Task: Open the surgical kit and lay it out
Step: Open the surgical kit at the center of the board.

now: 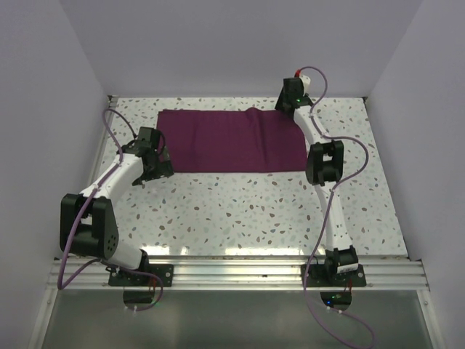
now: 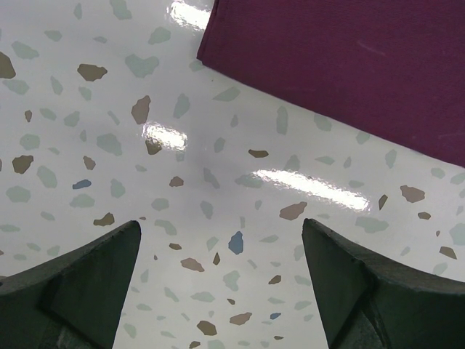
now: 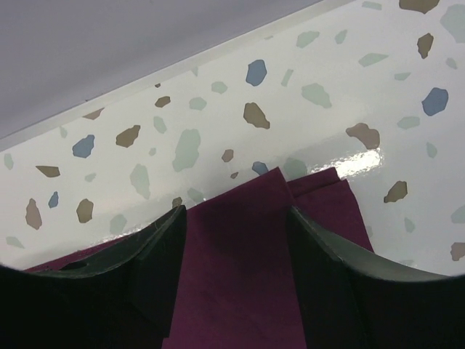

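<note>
Well, from where I stood, most of the job looked to be left. Nearest me, the speckled table (image 1: 240, 211) lay bare between the arm bases and the kit. Further in, the left gripper (image 1: 161, 167) hung just off the near left corner of the cloth wrap (image 1: 225, 142). Its fingers were spread wide over bare tabletop and touched nothing. The wrap itself sat across the far half of the table as a flat, dark maroon rectangle. No tray, tweezers, scissors or forceps showed anywhere, so I judged they were inside it, or hidden from me. At the far right corner, close to the back wall, the right gripper (image 3: 236, 218) straddled a peaked fold of the wrap, one finger on each side. Layered edges showed there, so the wrap was not fully opened. Whether that claw had actually clamped the fold, I could not tell.
</note>
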Available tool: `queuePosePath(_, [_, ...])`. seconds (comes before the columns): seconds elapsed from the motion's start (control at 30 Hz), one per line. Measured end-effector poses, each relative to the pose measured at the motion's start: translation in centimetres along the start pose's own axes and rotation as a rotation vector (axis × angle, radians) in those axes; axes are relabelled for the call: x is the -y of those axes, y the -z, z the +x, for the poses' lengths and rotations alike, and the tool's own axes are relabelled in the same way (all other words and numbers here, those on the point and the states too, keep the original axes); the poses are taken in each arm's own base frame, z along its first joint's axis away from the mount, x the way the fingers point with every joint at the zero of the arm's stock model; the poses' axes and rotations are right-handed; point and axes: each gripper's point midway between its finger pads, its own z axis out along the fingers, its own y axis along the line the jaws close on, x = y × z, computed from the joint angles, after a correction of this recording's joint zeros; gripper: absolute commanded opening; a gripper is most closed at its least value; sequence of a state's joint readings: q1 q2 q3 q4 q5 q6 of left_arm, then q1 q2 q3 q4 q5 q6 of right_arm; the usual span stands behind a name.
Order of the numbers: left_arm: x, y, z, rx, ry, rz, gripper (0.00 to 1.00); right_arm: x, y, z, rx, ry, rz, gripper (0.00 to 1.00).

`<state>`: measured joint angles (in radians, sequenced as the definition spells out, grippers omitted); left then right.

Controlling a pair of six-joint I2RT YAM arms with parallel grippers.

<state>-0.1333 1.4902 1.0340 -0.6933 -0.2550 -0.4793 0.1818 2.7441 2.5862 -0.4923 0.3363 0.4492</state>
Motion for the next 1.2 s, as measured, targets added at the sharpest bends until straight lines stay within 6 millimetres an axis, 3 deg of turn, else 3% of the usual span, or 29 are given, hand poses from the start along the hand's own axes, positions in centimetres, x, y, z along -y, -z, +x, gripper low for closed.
queuePosePath(0.4, [-0.1, 0.1, -0.1, 0.005, 0.000, -0.004, 0.96, 0.7, -0.6, 1.5, -0.019, 0.013, 0.025, 0.66])
queuePosePath(0.67, [-0.1, 0.1, -0.1, 0.005, 0.001, -0.005, 0.96, 1.2, -0.5, 1.1, -0.004, 0.030, 0.047, 0.66])
queuePosePath(1.2, [-0.2, 0.1, 0.0, 0.003, 0.000, -0.007, 0.96, 1.3, -0.6, 1.2, -0.005, 0.026, 0.048, 0.59])
